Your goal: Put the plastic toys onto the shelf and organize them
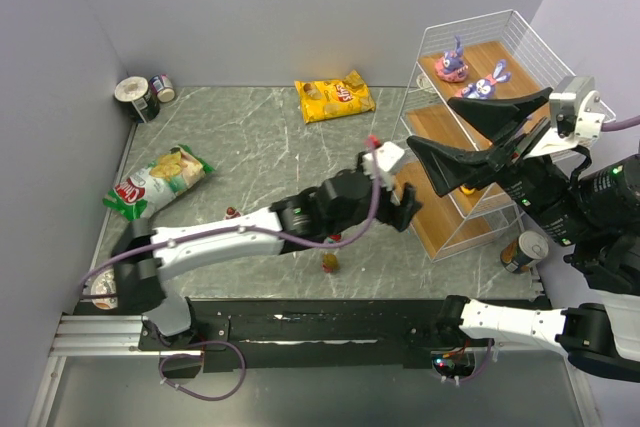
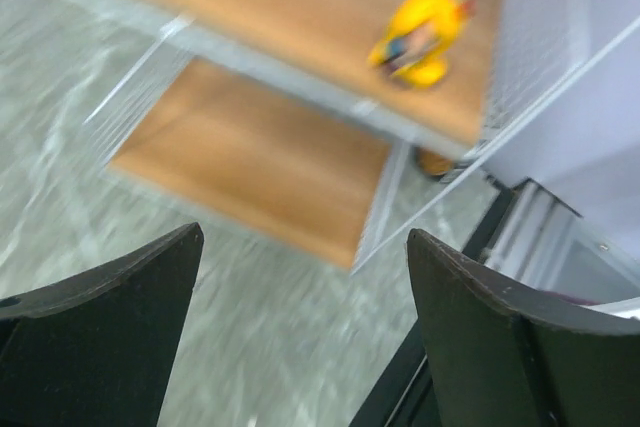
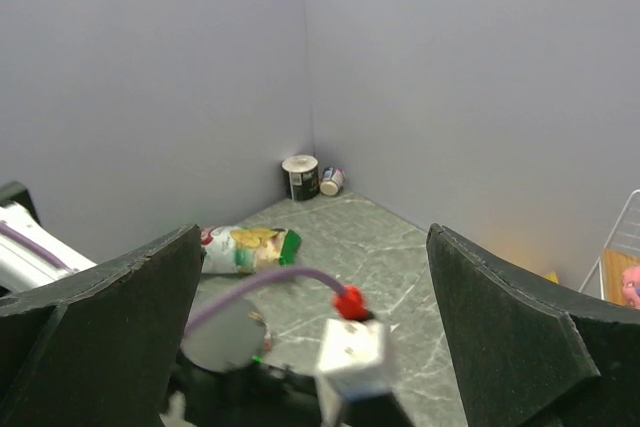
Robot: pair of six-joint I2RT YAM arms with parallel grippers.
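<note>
Nearest to you, a small yellow-and-red toy (image 1: 328,262) stands on the counter (image 1: 260,147), just in front of your left arm's forearm. A small red toy (image 1: 232,213) sits further left, just beyond the same arm. At the near right, a can (image 1: 522,250) stands on the counter just beside the shelf's near right corner.

Your left claw (image 2: 300,327) is released, with its fingers (image 2: 110,317) spread wide and holding no toy. It hangs at the left edge of the shelf (image 1: 432,125), around the height of the middle board. Its wrist view is blurred, but it shows a yellow toy (image 2: 422,37) sitting on the middle board, towards that board's right end.

Your right claw (image 1: 478,139) is also released, with its fingers (image 1: 505,112) far apart. It is raised high above the shelf's near boards and points left across the counter.

Further back, two purple bunnies (image 1: 452,62) sit side by side on the top board.

On the counter well left of the shelf, a green snack bag (image 1: 158,182) lies near the left wall. A yellow snack bag (image 1: 333,99) lies near the far wall. Two cans (image 1: 135,97) stand touching in the far left corner.
</note>
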